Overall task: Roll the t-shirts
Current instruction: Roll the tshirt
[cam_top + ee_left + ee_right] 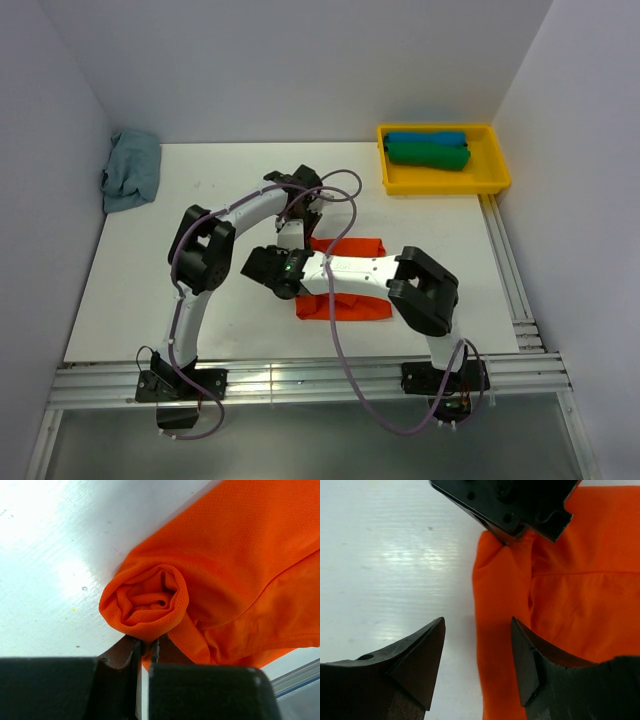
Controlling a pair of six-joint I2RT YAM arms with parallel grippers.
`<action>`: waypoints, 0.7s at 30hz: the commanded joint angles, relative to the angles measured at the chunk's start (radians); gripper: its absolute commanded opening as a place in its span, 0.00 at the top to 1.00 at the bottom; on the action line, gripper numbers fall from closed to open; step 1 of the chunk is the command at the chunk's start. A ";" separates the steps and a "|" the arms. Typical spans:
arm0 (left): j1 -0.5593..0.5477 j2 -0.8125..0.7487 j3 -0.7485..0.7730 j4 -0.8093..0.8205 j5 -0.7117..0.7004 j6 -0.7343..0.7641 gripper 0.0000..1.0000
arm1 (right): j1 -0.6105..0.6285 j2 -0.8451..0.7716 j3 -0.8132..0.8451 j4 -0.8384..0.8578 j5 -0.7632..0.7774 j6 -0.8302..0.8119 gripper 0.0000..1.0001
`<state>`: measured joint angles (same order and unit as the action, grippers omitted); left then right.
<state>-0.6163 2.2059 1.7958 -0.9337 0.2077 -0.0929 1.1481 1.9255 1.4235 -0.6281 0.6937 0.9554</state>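
Orange-red t-shirt (365, 248) on tabletop (150, 280), near-left of yellow tray (445, 188). Mid-roll: coiled end nipped tight in left hand (147, 650). Right hand (477, 622) spread open over shirt's edge. Next, likely: clamp edge alongside, roll evenly toward tray side.

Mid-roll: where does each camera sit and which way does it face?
Top external: above and behind the bases, looking down on the white table; both arms show, over the bright orange-red soft t-shirt.
Left wrist: on the left arm, looking down past the left gripper, shut on the shirt's rolled end.
Right wrist: on the right arm, looking down past the open right gripper at the shirt's edge.
Shared: both wrist views show the left gripper pinching the shirt.
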 commanded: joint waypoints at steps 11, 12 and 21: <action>-0.010 0.012 0.043 -0.028 0.009 0.019 0.92 | 0.019 0.098 0.020 -0.097 0.067 0.060 0.45; -0.011 0.011 0.048 -0.028 0.016 0.021 0.87 | 0.019 0.092 0.000 -0.088 0.058 0.065 0.48; 0.012 0.003 0.108 -0.031 0.059 0.022 0.64 | 0.018 0.044 -0.089 -0.025 0.004 0.086 0.55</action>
<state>-0.6136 2.2078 1.8397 -0.9646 0.2371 -0.0891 1.1606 2.0006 1.3643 -0.6514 0.7403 1.0031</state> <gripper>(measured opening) 0.345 0.461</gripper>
